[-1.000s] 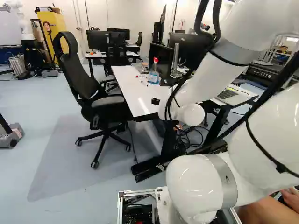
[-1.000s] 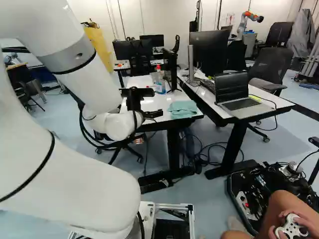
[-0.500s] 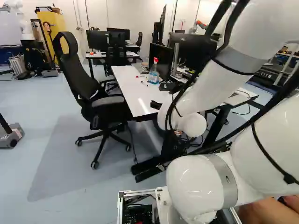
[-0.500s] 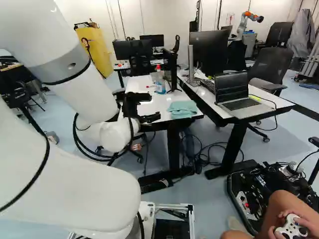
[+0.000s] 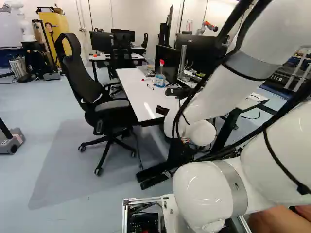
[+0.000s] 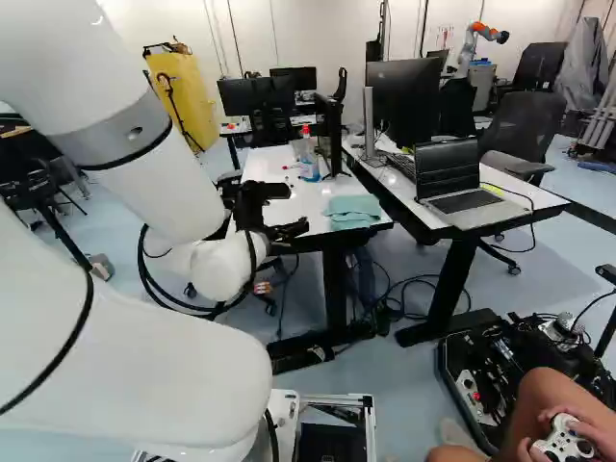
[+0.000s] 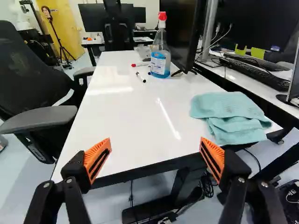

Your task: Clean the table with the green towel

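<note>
Table [image 7: 135,107]: long, with a white, glossy top; its near end is bare apart from the towel [image 7: 229,114].
Towel: pale green, folded and a little rumpled, lying on the table's near corner, on the long side away from the chair [image 7: 28,70].
Gripper [image 6: 298,208]: black, at the table's near end, the towel beside and ahead of it, well clear of both fingers.
Jaws: spread wide, orange pads [image 7: 98,158] standing well apart; nothing is pinched between them.
Arm [image 6: 178,197]: white, reaching from the base toward the table's near end.
Chair: black, high-backed, with armrests, along one long side of the table.
Bottle [image 7: 160,58]: clear, upright, with blue liquid and a red top, on the table's farther part, on the same long side as the towel.
Markers [image 7: 140,77]: loose on the table's farther part, beside the bottle; at least one is dark-capped, and another [image 7: 139,65] has red on it.
Monitor [image 7: 180,28]: black, on the table's long side away from the chair, just beside the bottle.
Desk [image 6: 515,214]: white-topped, alongside the table, past the towel's side.
Laptop [image 6: 467,204]: lid raised, on the near part of the desk beside the table.
Keyboard [image 7: 257,72]: black, on that desk, across from the table's monitor side.
Yellow cabinet [image 6: 188,96]: far beyond the table.
</note>
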